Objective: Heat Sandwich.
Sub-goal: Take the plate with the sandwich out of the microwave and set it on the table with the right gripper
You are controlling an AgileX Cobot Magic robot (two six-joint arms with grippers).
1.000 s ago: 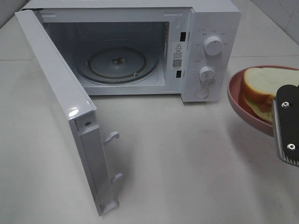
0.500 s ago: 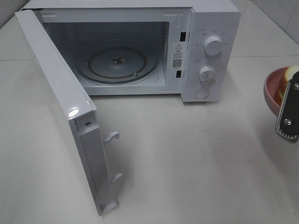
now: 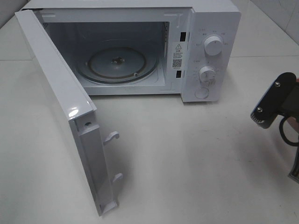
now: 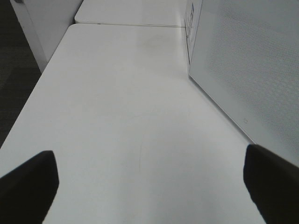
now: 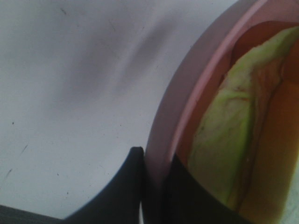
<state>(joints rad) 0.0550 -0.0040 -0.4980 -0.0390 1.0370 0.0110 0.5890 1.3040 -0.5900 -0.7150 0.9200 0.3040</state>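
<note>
In the right wrist view my right gripper (image 5: 152, 156) is shut on the rim of the round pink plate (image 5: 163, 121). On that plate lies the sandwich (image 5: 229, 140), showing pale green lettuce and tan bread. In the exterior view only the right arm's dark gripper and a sliver of the plate show at the right edge; the rest of the plate and the sandwich lie past the frame there. The white microwave (image 3: 210, 28) stands at the back with its door (image 3: 60, 98) swung wide open to the left and its glass turntable (image 3: 117, 63) bare. My left gripper (image 4: 149, 186) is open over the table with nothing between its fingers.
The open door juts toward the table's front left, with its latch hooks (image 3: 113, 136) facing right. Two knobs (image 3: 213, 45) sit on the microwave's right panel. The left wrist view shows the microwave's side wall (image 4: 247, 60) close by and the white table's edge (image 4: 28, 107).
My right arm has swung to the right with the plate. Plate and sandwich, in the exterior view a second ago, have slid out past its right edge, all but a sliver of the plate. The left gripper has not moved.
</note>
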